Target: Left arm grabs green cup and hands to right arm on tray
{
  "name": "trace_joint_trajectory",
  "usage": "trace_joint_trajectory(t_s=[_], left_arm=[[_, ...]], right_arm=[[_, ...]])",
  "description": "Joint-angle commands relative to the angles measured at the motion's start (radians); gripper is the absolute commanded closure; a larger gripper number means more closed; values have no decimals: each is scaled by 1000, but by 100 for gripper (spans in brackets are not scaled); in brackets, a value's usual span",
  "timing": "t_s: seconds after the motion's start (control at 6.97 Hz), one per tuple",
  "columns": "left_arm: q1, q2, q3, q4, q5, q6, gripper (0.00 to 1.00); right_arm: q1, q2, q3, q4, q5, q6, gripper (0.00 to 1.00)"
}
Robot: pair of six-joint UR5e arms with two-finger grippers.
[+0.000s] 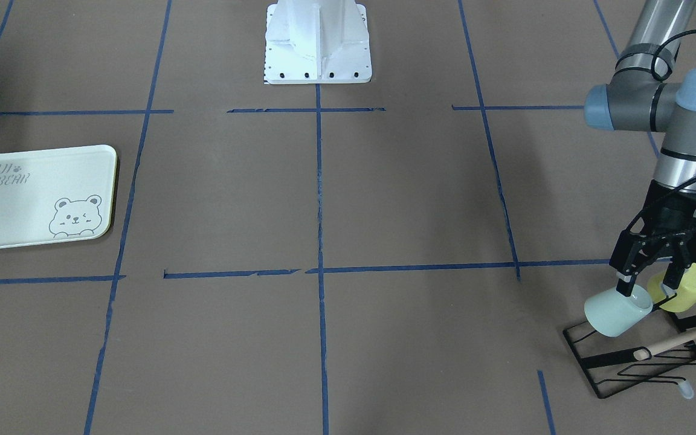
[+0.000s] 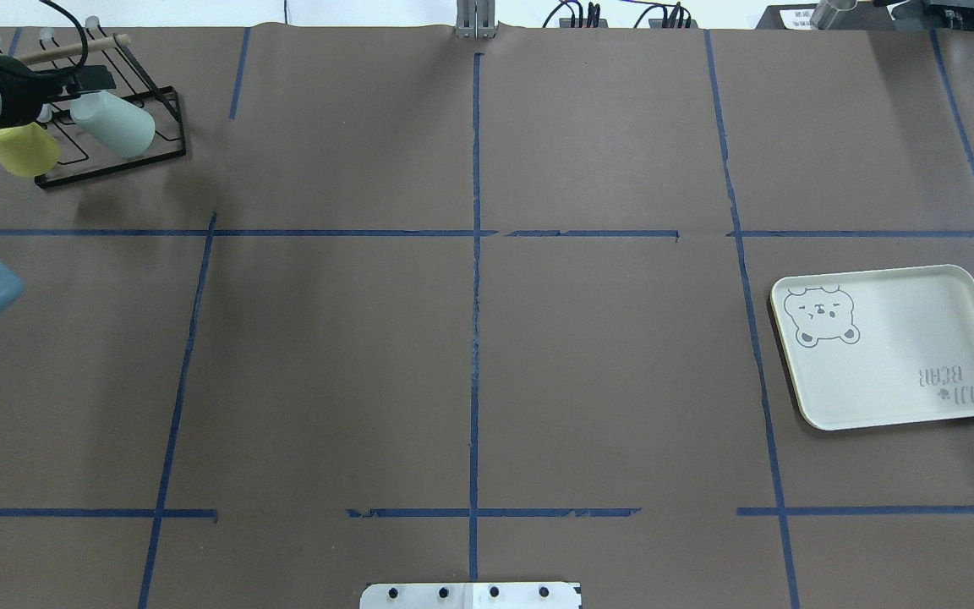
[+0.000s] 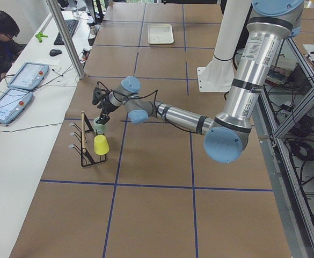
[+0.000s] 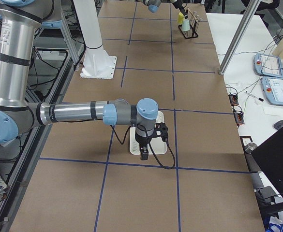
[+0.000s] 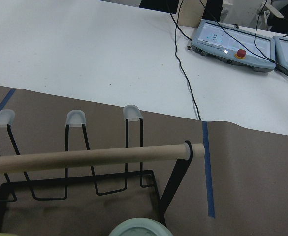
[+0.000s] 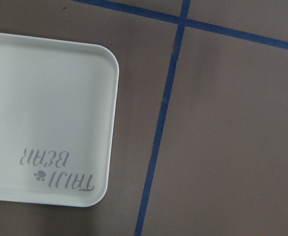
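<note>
The green cup (image 1: 614,314) is a pale mint tumbler sitting tilted on a peg of the black wire rack (image 1: 626,362), at the table's far left corner in the overhead view (image 2: 119,127). My left gripper (image 1: 649,289) is open, with a finger on each side of the cup's upper end. The cup's round end shows at the bottom of the left wrist view (image 5: 139,228). The tray (image 1: 16,205) with the bear drawing lies flat on my right side (image 2: 901,355). My right gripper (image 4: 143,155) hangs beside the tray (image 6: 45,113). It is open.
A yellow-green cup (image 1: 692,287) sits on the rack right beside the mint cup. A wooden dowel (image 5: 84,157) crosses the rack's top. The white robot base (image 1: 318,42) stands at the table's middle edge. An operator (image 3: 1,37) sits at a side desk.
</note>
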Motion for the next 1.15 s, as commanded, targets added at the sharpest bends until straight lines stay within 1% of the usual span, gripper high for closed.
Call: trace_joint_trajectory(t_s=[0.0,1.0], left_arm=[[18,-1,22,-15,25,-3,0],[38,-22,76,-13,24,-1,0]], right_arm=[[0,0,0,0,0,-1,0],[0,0,0,0,0,1,0]])
